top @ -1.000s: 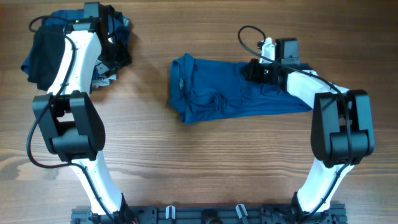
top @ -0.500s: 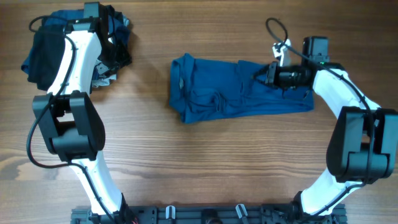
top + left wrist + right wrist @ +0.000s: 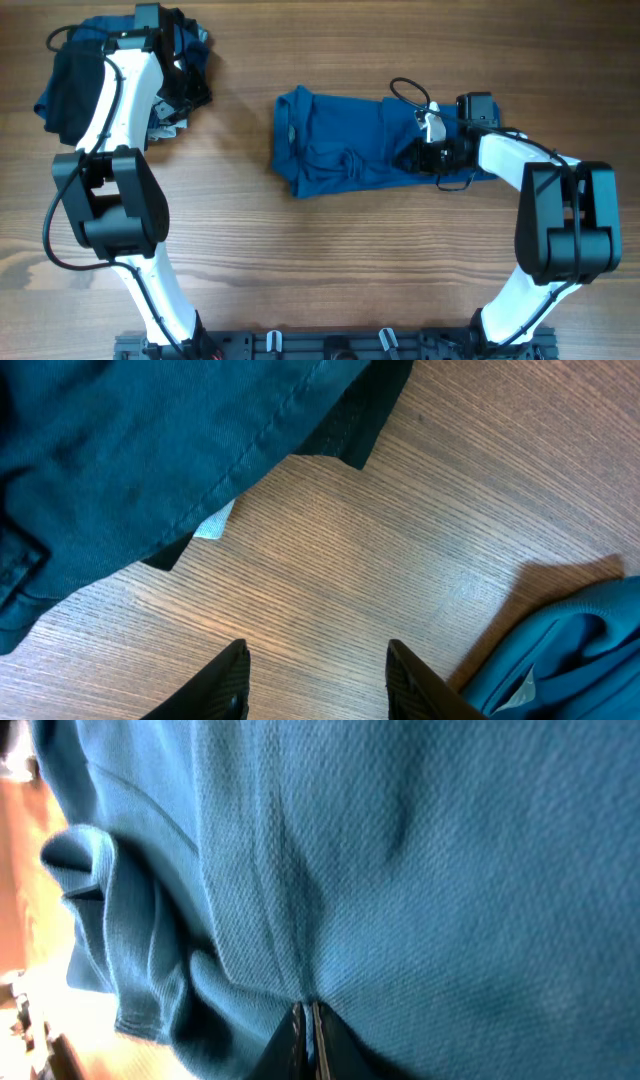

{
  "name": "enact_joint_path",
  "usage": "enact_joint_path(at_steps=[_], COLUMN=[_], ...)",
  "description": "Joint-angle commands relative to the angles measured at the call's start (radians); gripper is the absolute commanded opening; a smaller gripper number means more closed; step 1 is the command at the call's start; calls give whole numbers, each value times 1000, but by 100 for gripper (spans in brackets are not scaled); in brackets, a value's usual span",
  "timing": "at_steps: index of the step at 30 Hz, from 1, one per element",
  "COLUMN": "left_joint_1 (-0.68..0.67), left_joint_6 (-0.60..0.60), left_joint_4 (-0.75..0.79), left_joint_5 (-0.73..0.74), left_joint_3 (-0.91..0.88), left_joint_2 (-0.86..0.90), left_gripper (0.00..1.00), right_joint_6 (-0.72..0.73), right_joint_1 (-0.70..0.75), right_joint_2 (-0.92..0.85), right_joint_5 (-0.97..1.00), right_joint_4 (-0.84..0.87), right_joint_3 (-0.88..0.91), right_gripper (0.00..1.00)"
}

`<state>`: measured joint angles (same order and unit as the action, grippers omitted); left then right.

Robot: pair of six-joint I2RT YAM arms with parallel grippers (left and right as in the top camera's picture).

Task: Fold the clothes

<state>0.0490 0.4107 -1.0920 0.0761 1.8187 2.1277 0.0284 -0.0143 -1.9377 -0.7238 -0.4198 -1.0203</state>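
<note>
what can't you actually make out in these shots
1. Dark clothes pile: garment count; overhead, the left arm lies across it.
2. Blue polo shirt: its right end; overhead, the right arm covers it.
3. Right tool: shut, but whether it pinches fabric; right wrist, its end is sunk in the cloth.

A blue shirt (image 3: 340, 145) lies bunched lengthwise in the middle of the wooden table (image 3: 300, 250). The right gripper (image 3: 412, 157) sits on its right part, a black cable (image 3: 405, 90) looping above. At the far left, the left arm (image 3: 125, 75) lies across a pile (image 3: 65, 95) of dark clothes.
</note>
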Motion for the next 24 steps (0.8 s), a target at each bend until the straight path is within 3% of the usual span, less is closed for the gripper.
enact_joint_path(at_steps=[1, 3, 6, 7, 8, 14, 20, 24], left_joint_1=[5, 5, 5, 5, 5, -13, -67, -101], left_joint_6=[13, 13, 13, 13, 13, 13, 13, 13], left_joint_4=[2, 0, -2, -2, 0, 12, 18, 22], left_joint_5=[8, 8, 9, 9, 9, 9, 8, 0], left_joint_3=[-5, -5, -5, -5, -5, -5, -5, -5], left_joint_2=[-40, -40, -39, -39, -39, -37, -37, -37], left_gripper=[43, 44, 46, 48, 49, 50, 53, 53], right_joint_6=[-54, -52, -53, -55, -76, -214, -320, -399], right_joint_1=[14, 43, 98, 126, 173, 304, 343, 344], right_joint_2=[116, 214, 314, 339, 359, 265, 53, -78], right_joint_5=[13, 81, 299, 401, 536, 579, 573, 470], right_joint_4=[-119, -217, -343, -376, -420, -453, -398, -345], right_joint_3=[-133, -234, -327, -336, -336, -314, -314, -314], right_gripper=[9, 22, 59, 79, 88, 86, 82, 83])
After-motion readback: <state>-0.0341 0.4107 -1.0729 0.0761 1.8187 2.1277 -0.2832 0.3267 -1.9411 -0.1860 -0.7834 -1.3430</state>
